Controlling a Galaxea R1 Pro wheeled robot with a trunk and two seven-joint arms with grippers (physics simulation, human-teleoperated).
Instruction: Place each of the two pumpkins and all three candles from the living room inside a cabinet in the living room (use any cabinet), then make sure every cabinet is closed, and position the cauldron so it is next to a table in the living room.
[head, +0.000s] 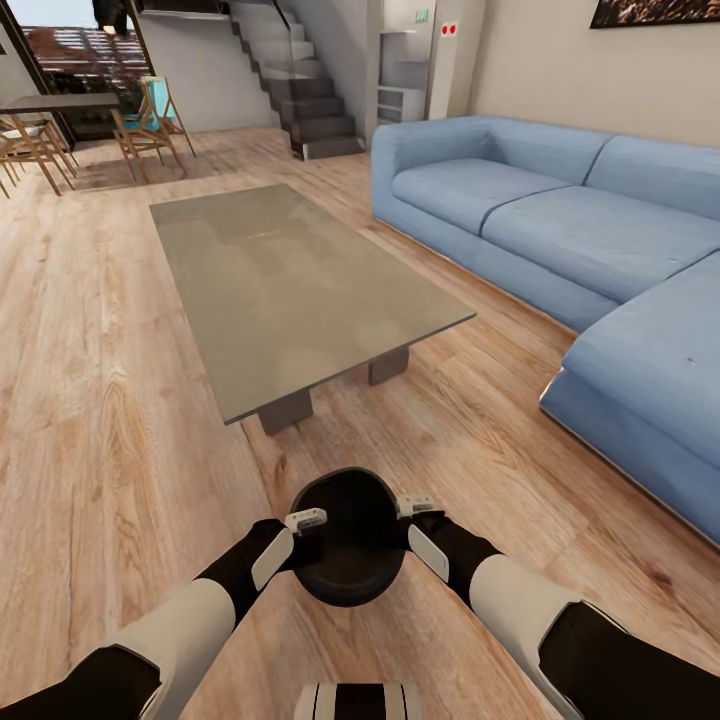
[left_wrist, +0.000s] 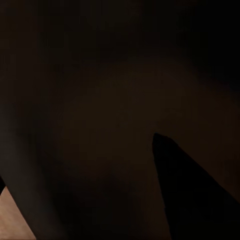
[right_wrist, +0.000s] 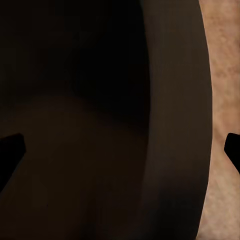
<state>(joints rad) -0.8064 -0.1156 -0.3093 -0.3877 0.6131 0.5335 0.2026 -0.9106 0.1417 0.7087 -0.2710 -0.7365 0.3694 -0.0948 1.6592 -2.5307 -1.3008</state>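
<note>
The glossy black cauldron (head: 350, 540) sits low in front of me, a short way from the near end of the grey-beige coffee table (head: 290, 290). Whether it rests on the floor is unclear. My left gripper (head: 302, 538) is at its left rim and my right gripper (head: 410, 525) at its right rim. In the left wrist view the left gripper (left_wrist: 120, 150) is pressed against the dark cauldron (left_wrist: 110, 90), with one finger (left_wrist: 190, 200) showing close in. In the right wrist view the right gripper (right_wrist: 125, 150) straddles the cauldron wall (right_wrist: 175, 125), its fingertips (right_wrist: 10, 150) wide apart. Pumpkins, candles and cabinet are out of view.
A blue corner sofa (head: 580, 240) runs along the right side, close to the table. Wood floor (head: 90, 400) stretches open to the left. A dining table with chairs (head: 60, 130) and a staircase (head: 300, 90) stand at the far end.
</note>
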